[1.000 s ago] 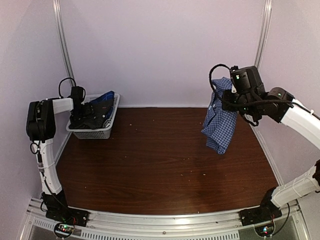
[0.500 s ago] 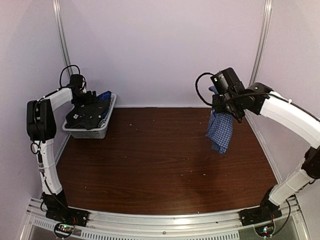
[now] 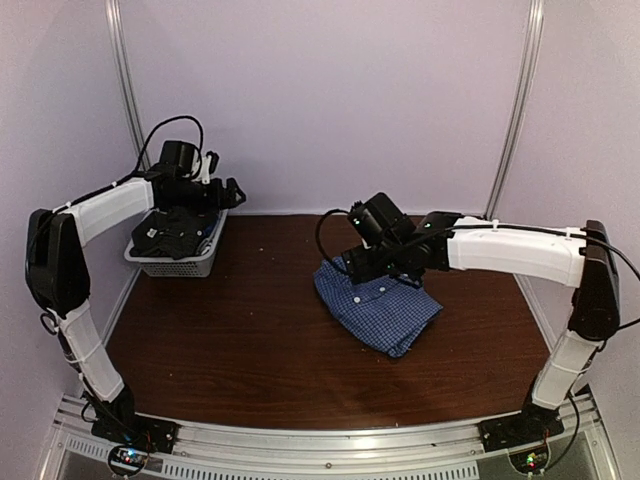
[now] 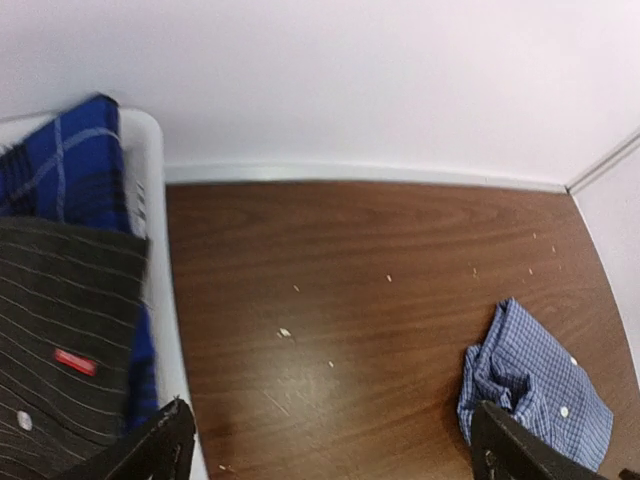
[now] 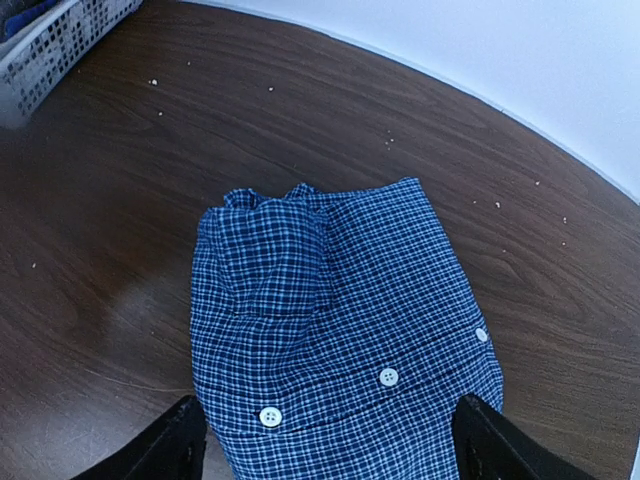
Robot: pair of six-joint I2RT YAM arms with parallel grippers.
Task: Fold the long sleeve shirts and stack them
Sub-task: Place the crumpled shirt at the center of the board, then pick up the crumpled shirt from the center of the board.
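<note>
My right pincer [image 5: 328, 415] is wide and empty, well above the crumpled blue-and-white checked cotton shirt [image 5: 340, 300]. My left pincer [image 4: 332, 440], also wide, is well apart.

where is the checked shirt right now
In the top view the checked shirt lies on the table, right of centre, under the open right gripper, far from the basket at back left.
</note>
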